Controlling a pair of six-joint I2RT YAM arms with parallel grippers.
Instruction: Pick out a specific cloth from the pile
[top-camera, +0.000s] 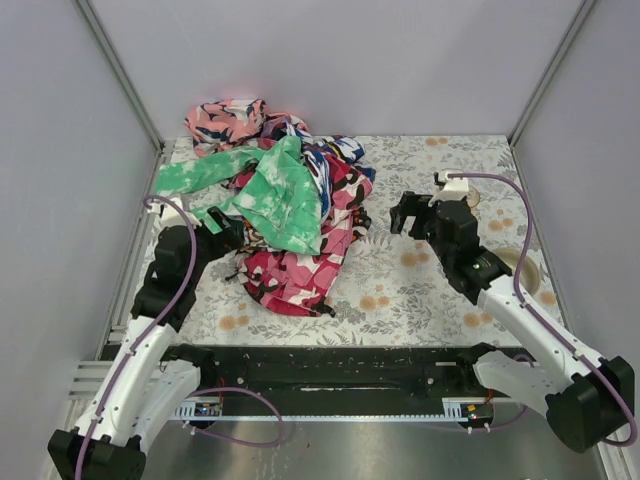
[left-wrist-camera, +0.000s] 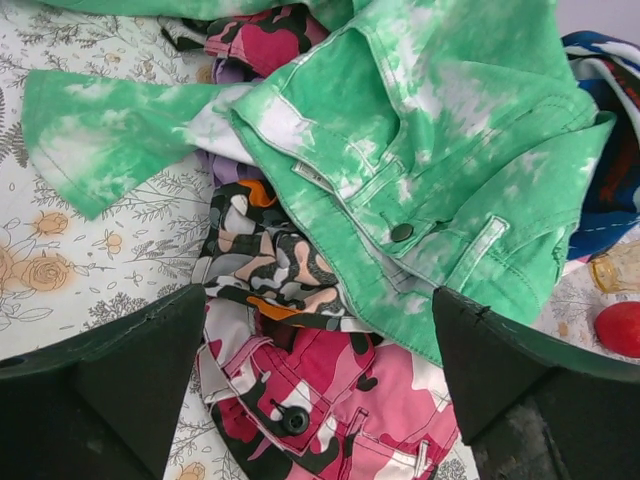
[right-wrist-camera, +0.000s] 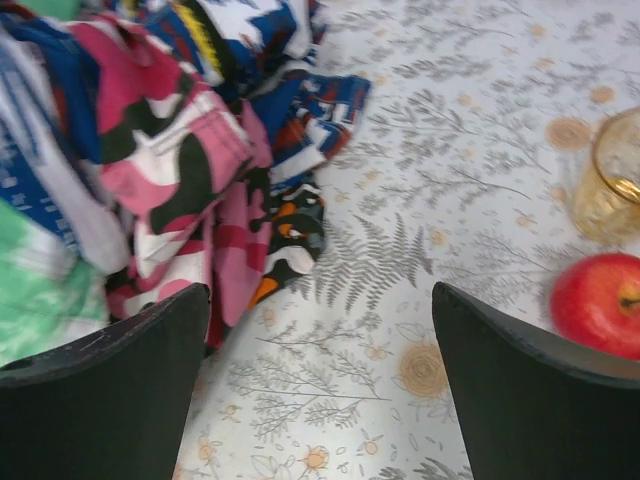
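The pile (top-camera: 290, 215) is a heap of printed fabrics at the back left of the table, with a green-and-white mottled cloth (top-camera: 280, 195) on top. Only a small lilac patch of the cloth (left-wrist-camera: 222, 165) shows, under the green cloth's edge (left-wrist-camera: 420, 150). My left gripper (top-camera: 226, 228) is open at the pile's left edge; in its wrist view it (left-wrist-camera: 318, 295) hovers over pink camouflage fabric (left-wrist-camera: 350, 400). My right gripper (top-camera: 405, 215) is open just right of the pile, and in its wrist view it (right-wrist-camera: 320, 290) is above bare tablecloth.
A red apple (right-wrist-camera: 598, 305) and an amber glass (right-wrist-camera: 612, 180) stand on the floral tablecloth (top-camera: 400, 290) right of the right gripper. Grey walls enclose the table on three sides. A round pale dish (top-camera: 527, 262) lies near the right wall.
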